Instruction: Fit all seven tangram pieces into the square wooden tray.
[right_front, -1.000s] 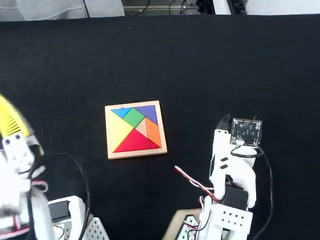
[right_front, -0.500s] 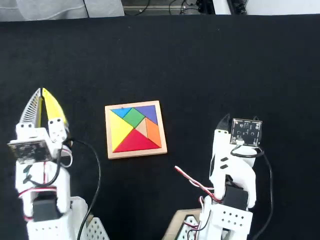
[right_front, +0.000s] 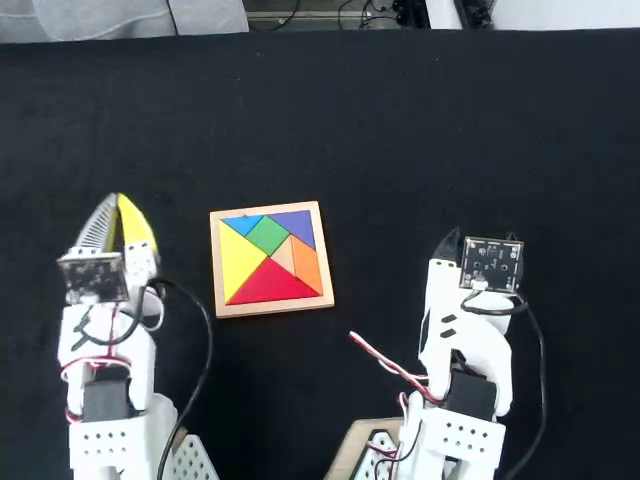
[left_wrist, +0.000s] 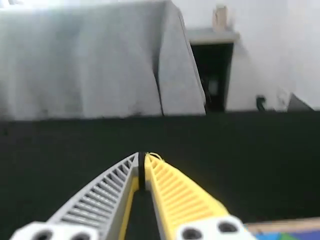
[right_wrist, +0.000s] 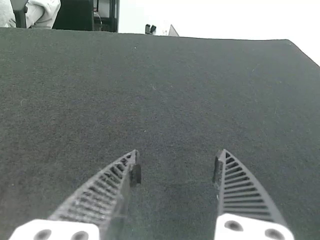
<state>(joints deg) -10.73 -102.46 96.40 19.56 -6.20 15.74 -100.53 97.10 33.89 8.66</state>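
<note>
**Table.** The black table carries both arms and the puzzle. I see no loose pieces on it.

**Arms.** The left arm stands on the left side and the right arm on the right. Both point away from their bases across the table.

**Tray.** The square wooden tray lies flat between the two arms, turned slightly out of square with the table edge. From the left wrist view one corner of it shows just to the gripper's right.

**Pieces.** All seven sit inside the rim: red triangle, yellow triangle, purple triangle, orange parallelogram, green square, blue triangle and a small pale triangle. I see no gaps and no piece riding over another.

**Grippers.** The left gripper is closed with nothing between its fingers, its tips meeting. It sits near the tray's left edge and points parallel to that edge, not at it. The right gripper stands wide apart and holds nothing. It lies farther from the tray, off the right edge.

**Finding.** I judge the fit complete. Should a piece need pressing flat, the left arm is the nearer one and would have to swing to its right.
</note>
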